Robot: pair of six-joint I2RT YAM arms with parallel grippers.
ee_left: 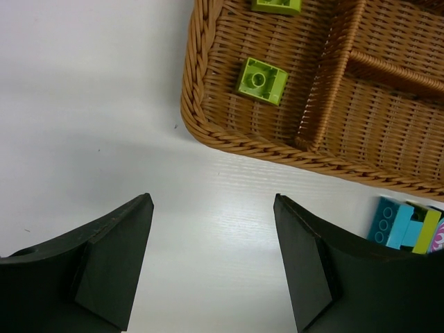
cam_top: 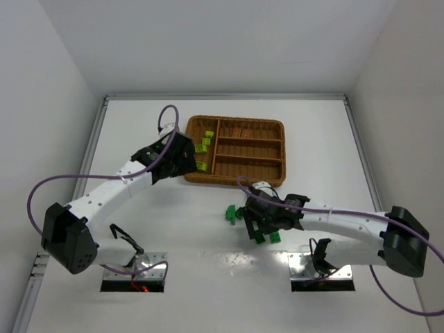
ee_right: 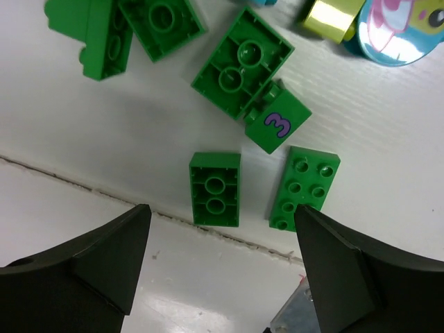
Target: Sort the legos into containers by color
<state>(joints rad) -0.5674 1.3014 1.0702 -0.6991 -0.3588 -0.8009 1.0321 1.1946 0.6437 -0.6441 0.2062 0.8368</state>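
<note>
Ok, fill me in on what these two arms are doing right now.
It's a color sort into a wicker tray. The left hand hangs open and empty beside the tray's corner, where lime bricks lie in the wide section. The right hand is open above a cluster of dark green bricks on the table, none gripped yet.

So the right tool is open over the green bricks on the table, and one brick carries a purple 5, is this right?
No. The purple number on that brick is a 3, not a 5; the right wrist view shows it. The rest holds: the right tool is open over the green bricks on the table.
</note>
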